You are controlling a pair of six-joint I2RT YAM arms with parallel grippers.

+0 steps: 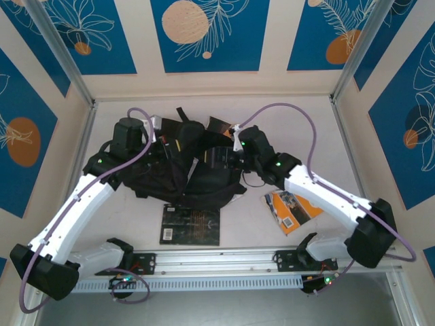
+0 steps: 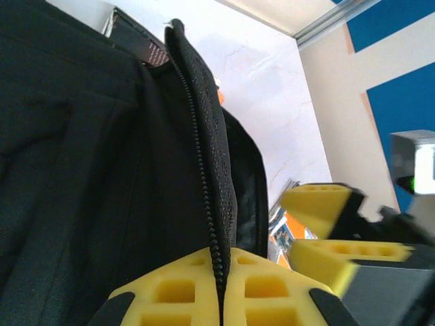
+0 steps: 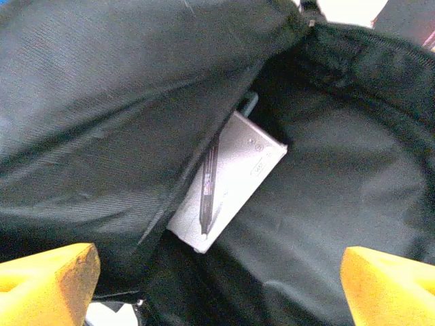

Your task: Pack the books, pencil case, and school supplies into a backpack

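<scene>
White tabletop [image 1: 306, 122] — black backpack [image 1: 183, 173], rumpled, zip gaping.

No text is legible. Gold print on the thin black paperback book [image 1: 191, 225] is too small to read. Marks on the flat grey box [image 3: 228, 180] are blurred.

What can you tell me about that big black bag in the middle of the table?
The backpack is soft black woven fabric, lying slumped on the white table between both arms, straps spilling toward the far side. Its zip is undone: the left gripper is shut on the zip edge, while the right gripper, open, faces into the mouth. Inside lies a flat grey box.
</scene>
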